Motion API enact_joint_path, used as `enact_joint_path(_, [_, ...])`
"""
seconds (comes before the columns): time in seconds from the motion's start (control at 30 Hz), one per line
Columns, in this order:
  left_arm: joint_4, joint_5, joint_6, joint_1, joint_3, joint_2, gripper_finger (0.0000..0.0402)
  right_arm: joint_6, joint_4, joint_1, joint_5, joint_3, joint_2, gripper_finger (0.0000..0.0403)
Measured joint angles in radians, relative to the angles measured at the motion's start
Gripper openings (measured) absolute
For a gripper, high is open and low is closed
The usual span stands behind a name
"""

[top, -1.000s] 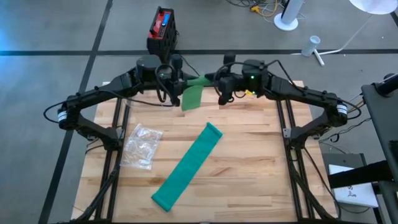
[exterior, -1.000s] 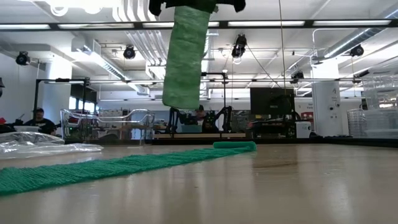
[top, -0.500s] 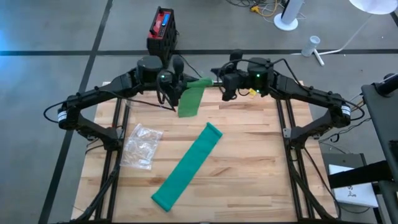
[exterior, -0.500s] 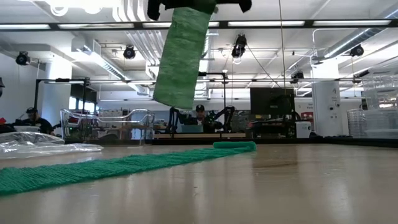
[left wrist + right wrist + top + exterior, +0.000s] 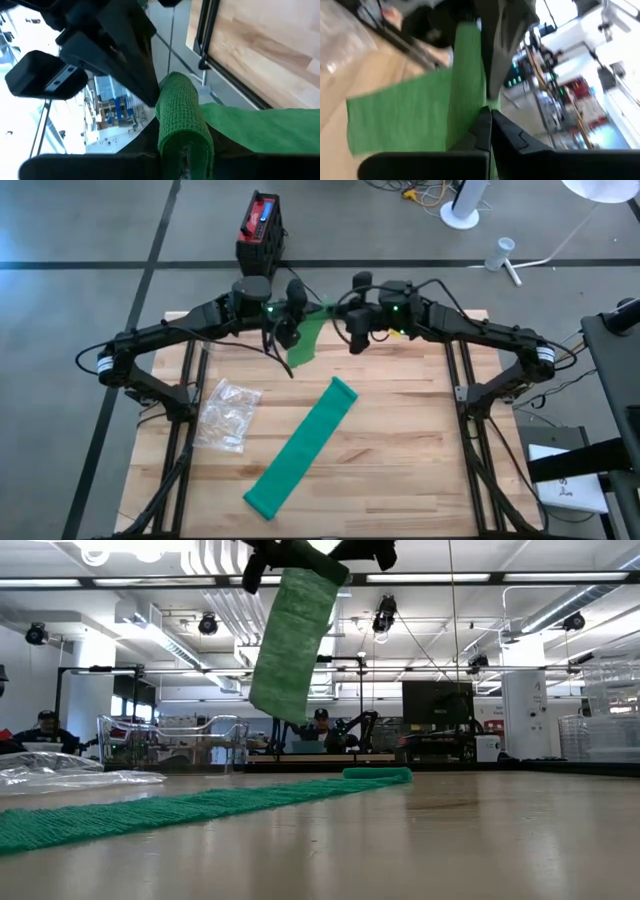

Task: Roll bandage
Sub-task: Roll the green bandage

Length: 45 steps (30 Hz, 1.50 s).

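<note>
A green bandage (image 5: 305, 340) hangs in the air above the table's far edge, between my two grippers. Its upper end is rolled into a short roll (image 5: 181, 117), and a loose strip (image 5: 290, 645) hangs below it, slanting. My left gripper (image 5: 300, 315) is shut on the roll. My right gripper (image 5: 338, 312) faces it, shut at the roll's other end. A second green bandage (image 5: 300, 445) lies flat and unrolled on the wooden table (image 5: 420, 440). My left gripper pinches the rolled end (image 5: 184, 142) of the bandage between its two fingers, coming nearly level from the table's left, fingers along the roll. The roll is lifted clear and the strip hangs slack beneath. My right gripper is shut on the bandage at the roll's opposite end (image 5: 470, 112), coming nearly level from the table's right. Its fingertips (image 5: 150, 90) meet the roll's end; how many layers they pinch does not show.
A crumpled clear plastic bag (image 5: 228, 415) lies on the table's left side. The flat bandage runs slantwise from the table's middle (image 5: 342, 390) toward its near edge (image 5: 262, 502). A red and black box (image 5: 260, 225) stands on the floor beyond the table.
My left gripper has rolled about its own axis while staying shut on the roll. The hanging strip has swung and now slants toward the table's left instead of hanging straight. The right gripper stays shut at the roll's other end.
</note>
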Motion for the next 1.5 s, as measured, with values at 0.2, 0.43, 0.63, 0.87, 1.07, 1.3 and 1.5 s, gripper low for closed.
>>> enact_joint_path(0.2, [0.001,-0.013,-0.024,0.001,0.000,-0.005,0.0050,-0.011,-0.047,0.000,0.137,0.000,-0.012,0.0000])
enact_joint_path(0.43, [0.006,0.011,-0.078,-0.002,0.004,-0.013,0.0050,-0.025,0.020,-0.004,0.157,-0.003,-0.032,0.0000])
enact_joint_path(0.63, [0.002,0.004,-0.093,-0.001,0.004,-0.013,0.0050,-0.018,0.112,-0.003,0.085,-0.003,-0.036,0.0000])
enact_joint_path(0.87, [0.006,0.003,-0.131,-0.011,0.003,-0.013,0.0050,0.026,0.115,-0.001,0.007,-0.002,0.003,0.0000])
enact_joint_path(1.07, [-0.005,0.010,-0.229,-0.026,0.000,-0.034,0.0050,0.030,-0.004,-0.002,0.149,-0.001,0.010,0.0000])
enact_joint_path(1.3, [0.048,0.186,-0.644,0.046,0.003,-0.101,0.0050,0.088,-0.018,-0.003,0.204,-0.002,-0.042,0.0000])
enact_joint_path(1.5, [0.044,0.395,-1.069,0.186,-0.001,-0.103,0.0050,0.228,0.138,-0.042,-0.091,-0.061,-0.150,0.0000])
